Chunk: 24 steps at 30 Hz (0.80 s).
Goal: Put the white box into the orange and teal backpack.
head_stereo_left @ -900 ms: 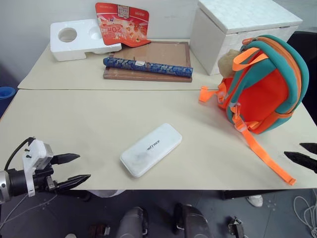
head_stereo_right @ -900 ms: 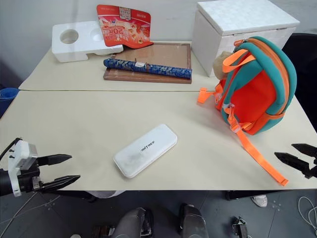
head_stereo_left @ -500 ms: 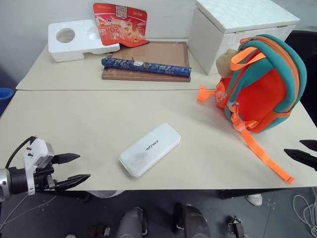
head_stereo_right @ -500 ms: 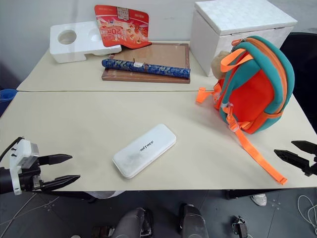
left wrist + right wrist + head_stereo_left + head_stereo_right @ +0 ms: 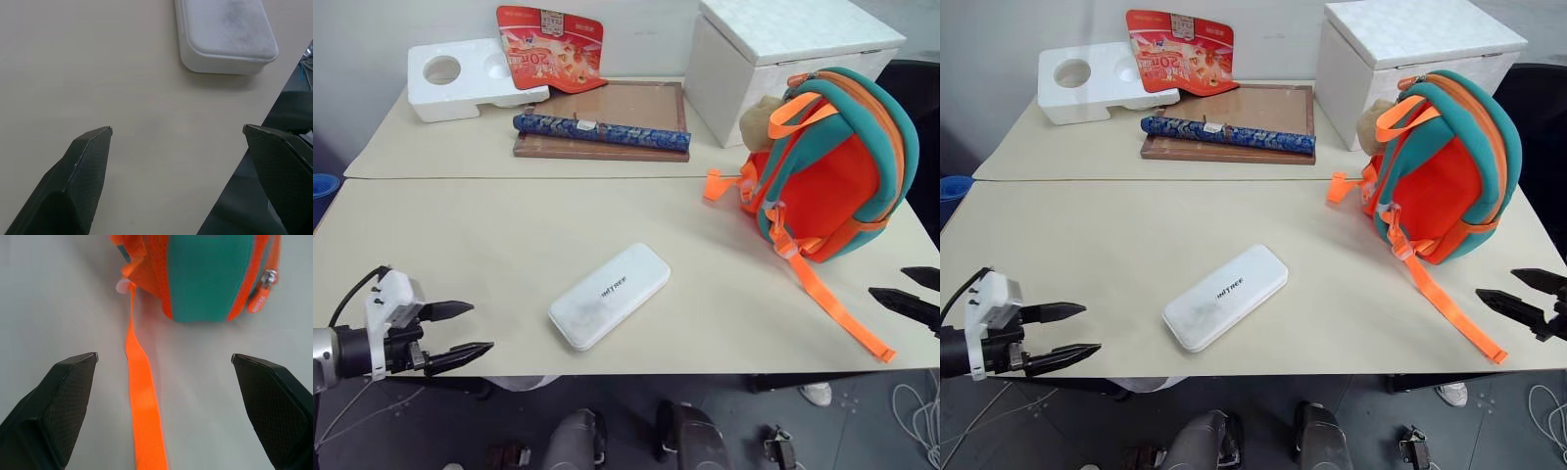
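The white box [image 5: 609,296] lies flat near the table's front edge, a long case with dark lettering in its middle; one end shows in the left wrist view [image 5: 225,30]. The orange and teal backpack [image 5: 832,166] stands upright at the right with a tan plush toy at its top, and one orange strap [image 5: 830,307] trails toward the front edge. My left gripper [image 5: 460,330] hovers open at the front left corner, well left of the box. My right gripper [image 5: 907,292] is open at the front right edge, just right of the strap's end, facing the backpack's base [image 5: 210,276].
At the back stand a big white styrofoam box [image 5: 783,49], a white foam block with round holes [image 5: 470,73], a red printed card [image 5: 548,44] and a brown board [image 5: 607,113] with a blue patterned roll [image 5: 602,133]. A seam runs across the beige table [image 5: 509,225].
The right gripper has drifted slightly inward toward the strap's end. The whole picture has shifted a little with the camera; box, backpack and left gripper stay put.
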{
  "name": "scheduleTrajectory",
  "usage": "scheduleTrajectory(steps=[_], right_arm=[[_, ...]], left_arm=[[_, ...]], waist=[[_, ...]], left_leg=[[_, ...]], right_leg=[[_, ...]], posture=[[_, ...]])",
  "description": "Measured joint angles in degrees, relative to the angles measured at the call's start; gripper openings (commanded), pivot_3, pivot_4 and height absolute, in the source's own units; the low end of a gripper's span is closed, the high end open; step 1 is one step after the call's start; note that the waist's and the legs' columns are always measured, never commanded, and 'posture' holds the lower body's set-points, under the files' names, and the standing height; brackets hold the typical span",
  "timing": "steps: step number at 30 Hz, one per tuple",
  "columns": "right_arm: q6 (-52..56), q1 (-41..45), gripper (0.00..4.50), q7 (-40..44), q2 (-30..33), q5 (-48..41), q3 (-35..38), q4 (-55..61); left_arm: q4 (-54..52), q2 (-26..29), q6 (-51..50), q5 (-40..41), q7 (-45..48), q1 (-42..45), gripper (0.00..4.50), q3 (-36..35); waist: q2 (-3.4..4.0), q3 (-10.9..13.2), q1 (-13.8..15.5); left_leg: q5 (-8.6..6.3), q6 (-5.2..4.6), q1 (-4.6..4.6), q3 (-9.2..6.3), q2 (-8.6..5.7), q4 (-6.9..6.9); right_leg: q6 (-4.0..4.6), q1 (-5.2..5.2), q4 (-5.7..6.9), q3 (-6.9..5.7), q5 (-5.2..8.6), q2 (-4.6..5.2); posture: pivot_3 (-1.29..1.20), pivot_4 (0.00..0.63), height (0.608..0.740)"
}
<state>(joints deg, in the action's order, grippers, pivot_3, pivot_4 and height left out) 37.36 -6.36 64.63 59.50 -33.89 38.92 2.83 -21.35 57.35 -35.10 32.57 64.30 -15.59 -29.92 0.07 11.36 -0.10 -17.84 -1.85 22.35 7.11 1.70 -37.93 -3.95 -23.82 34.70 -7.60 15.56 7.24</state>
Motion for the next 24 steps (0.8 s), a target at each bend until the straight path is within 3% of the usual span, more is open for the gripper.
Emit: scheduleTrajectory(steps=[2, 5, 11, 17, 18, 24], right_arm=[[1.8, -0.8, 4.49, 1.3, 0.6, -2.0, -0.7, 5.7], [3.3, 1.3, 3.89, 1.8, 1.0, -3.7, -4.6, 11.6], [3.6, 13.3, 1.93, -0.4, -0.8, -3.4, -20.4, 14.9], [1.9, 24.7, 0.00, -3.9, -7.5, 2.0, -33.0, 10.5], [1.3, 26.8, 0.00, -4.9, -9.2, 3.5, -35.5, 9.2], [-2.7, 34.8, 0.00, -9.7, -18.1, 11.9, -44.7, 1.5]], left_arm=[[-2.2, 1.7, 0.7, 0.0, 2.0, -0.3, 4.50, 1.5], [-2.9, 2.3, 3.2, -1.7, 3.5, 1.2, 3.91, 6.5], [1.7, 2.1, 8.2, -8.9, 3.3, 10.9, 2.17, 20.6], [4.2, -0.7, 9.3, -10.7, 2.4, 17.1, 0.41, 26.1], [4.3, -1.1, 9.5, -10.9, 2.3, 17.7, 0.06, 26.9], [6.8, -2.9, 9.1, -12.7, 0.6, 20.7, 0.03, 29.4]], waist=[[0.02, 0.0, 0.0], [0.02, 0.0, -0.1], [0.03, 0.0, 0.0], [-0.02, 0.0, -0.1], [-0.03, 0.0, -0.1], [-0.05, 0.0, -0.1]], left_leg=[[0.00, 0.00, -0.01, 0.00, -0.01, 0.02], [-0.01, 0.01, -0.03, 0.01, -0.01, 0.02], [0.04, 0.03, 0.08, 0.01, -0.02, 0.03], [0.39, 0.02, 0.76, 0.30, -0.05, -0.22], [0.43, 0.02, 0.76, 0.35, -0.04, -0.23], [0.53, -0.06, 0.71, 0.61, 0.00, -0.39]], right_leg=[[0.00, 0.00, -0.02, 0.02, 0.00, 0.01], [0.01, 0.01, -0.03, 0.03, 0.00, 0.00], [0.03, -0.13, -0.01, 0.02, -0.01, -0.01], [-0.03, -0.82, 0.31, 0.13, -0.04, -0.07], [-0.05, -0.83, 0.37, 0.13, -0.05, -0.14], [-0.23, -0.88, 0.44, 0.04, -0.15, -0.55]], posture=[[0.00, 0.150, 0.740], [0.00, 0.150, 0.740], [0.00, 0.150, 0.740], [0.00, 0.150, 0.740], [0.00, 0.150, 0.740], [0.00, 0.150, 0.740]])
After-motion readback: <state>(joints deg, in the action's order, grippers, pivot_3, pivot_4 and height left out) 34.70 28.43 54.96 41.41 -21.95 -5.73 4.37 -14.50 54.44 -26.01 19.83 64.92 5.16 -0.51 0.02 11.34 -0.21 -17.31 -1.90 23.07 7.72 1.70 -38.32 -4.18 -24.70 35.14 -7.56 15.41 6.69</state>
